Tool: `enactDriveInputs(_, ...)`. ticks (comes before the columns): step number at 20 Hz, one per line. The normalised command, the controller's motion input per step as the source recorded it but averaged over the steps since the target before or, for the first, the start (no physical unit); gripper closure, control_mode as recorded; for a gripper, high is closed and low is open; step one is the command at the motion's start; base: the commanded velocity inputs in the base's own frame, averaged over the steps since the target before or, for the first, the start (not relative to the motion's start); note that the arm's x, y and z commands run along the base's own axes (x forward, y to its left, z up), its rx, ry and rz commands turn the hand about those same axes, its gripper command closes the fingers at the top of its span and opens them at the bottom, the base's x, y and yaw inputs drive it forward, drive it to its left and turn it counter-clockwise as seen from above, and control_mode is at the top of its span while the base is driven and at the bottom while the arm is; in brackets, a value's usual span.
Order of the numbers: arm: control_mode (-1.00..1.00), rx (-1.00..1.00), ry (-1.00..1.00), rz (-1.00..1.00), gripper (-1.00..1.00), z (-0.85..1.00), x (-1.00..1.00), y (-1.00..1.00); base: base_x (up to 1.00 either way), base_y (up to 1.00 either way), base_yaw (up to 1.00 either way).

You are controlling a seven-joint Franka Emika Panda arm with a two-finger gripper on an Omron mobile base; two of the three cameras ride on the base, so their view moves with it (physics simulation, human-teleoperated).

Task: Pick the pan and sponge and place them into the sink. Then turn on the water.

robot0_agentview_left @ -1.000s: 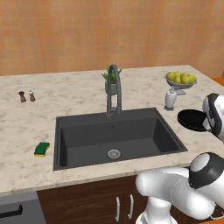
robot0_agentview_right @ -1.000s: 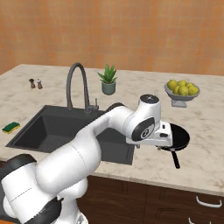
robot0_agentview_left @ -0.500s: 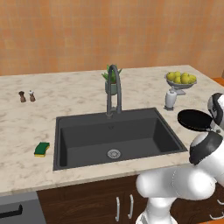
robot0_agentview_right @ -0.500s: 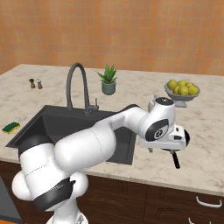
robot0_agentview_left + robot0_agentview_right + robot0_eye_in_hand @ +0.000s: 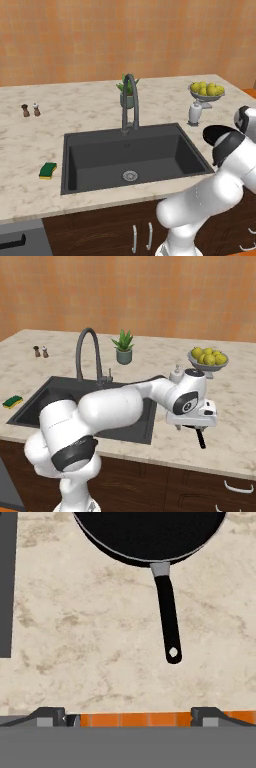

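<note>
**Hovering over the pan, jaws wide and empty**

Left base view: we are seeing the sponge (image 5: 48,170) lying on the counter (image 5: 30,145) left of the sink (image 5: 192,161), and the pan (image 5: 216,133) sitting to the sink's right, partly behind our arm.

Right base view: our gripper (image 5: 191,427) is hanging above the pan's handle (image 5: 201,439), right of the sink.

Hand view: we are looking down at the pan with our fingertips (image 5: 49,715) spread fully apart, gripping nothing.

Arm (image 5: 227,167) hides most of pan (image 5: 216,133); hand view crops its rim.
</note>
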Motion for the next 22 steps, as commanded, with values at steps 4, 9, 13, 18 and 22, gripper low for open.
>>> enactDriveInputs(4,-1.00,0.00,0.03,0.00,-1.00,-0.33,0.22,-0.12,0.00,0.00,0.00)
enactDriveInputs(9,-1.00,0.00,0.03,0.00,-1.00,-0.30,0.17,-0.18,0.00,0.00,0.00)
enactDriveInputs(13,-1.00,0.00,0.02,0.00,-1.00,-0.28,0.17,-0.18,0.00,0.00,0.00)
enactDriveInputs(18,-1.00,0.00,0.00,0.00,-1.00,-0.24,0.17,-0.27,0.00,0.00,0.00)
enactDriveInputs(22,-1.00,0.00,0.02,0.00,-1.00,-0.21,0.18,-0.29,0.00,0.00,0.00)
